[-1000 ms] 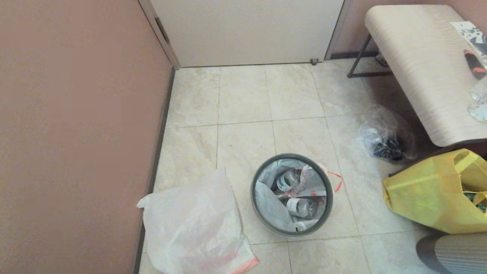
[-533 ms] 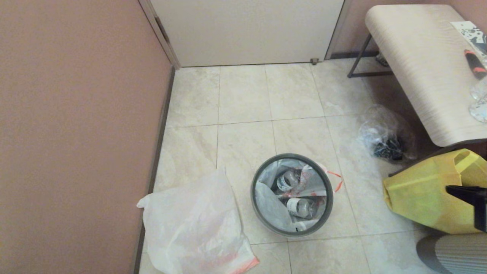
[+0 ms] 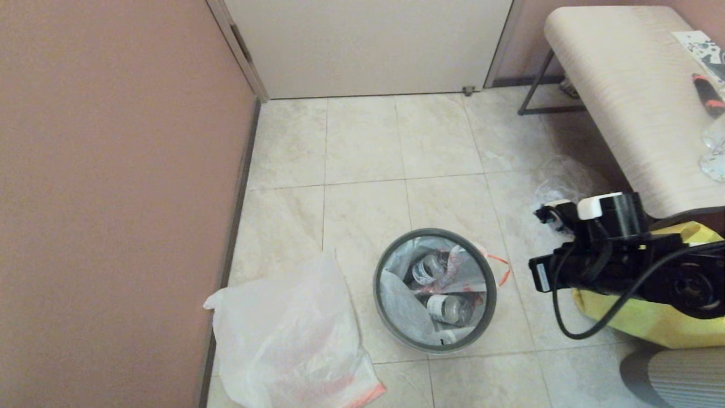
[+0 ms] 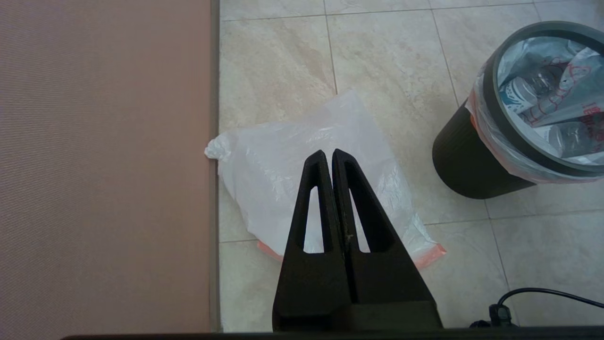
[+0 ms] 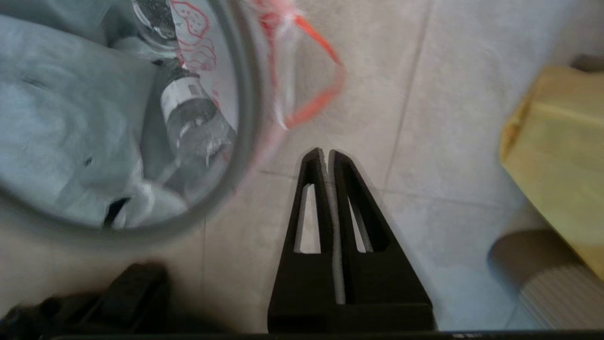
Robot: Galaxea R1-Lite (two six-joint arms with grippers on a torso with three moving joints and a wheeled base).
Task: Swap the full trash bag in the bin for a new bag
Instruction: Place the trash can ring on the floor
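Observation:
The black bin point(image 3: 435, 290) with its grey hoop rim point(image 4: 490, 94) stands on the tiled floor. Inside it sits the full trash bag point(image 3: 453, 266) with red print over plastic bottles, and its orange handle loop point(image 5: 325, 94) hangs outside the rim. The new bag point(image 3: 289, 345) lies flat by the wall to the bin's left, pink-orange band nearest me. My right arm point(image 3: 612, 266) reaches in from the right; the right gripper point(image 5: 327, 152) hovers shut and empty over floor just right of the bin. The left gripper point(image 4: 327, 152) hangs shut above the new bag point(image 4: 278, 160).
A pink wall point(image 3: 113, 198) runs along the left and a door point(image 3: 368, 45) closes the back. A bench point(image 3: 623, 85) stands at the right. The clear bag point(image 3: 561, 181) and yellow tote point(image 3: 640, 320) lie partly behind my right arm. A grey ribbed object point(image 3: 674, 377) sits bottom right.
My right arm has swung in from the right edge toward the bin and now covers the clear bag and the tote's top. Bin and bags have not moved.

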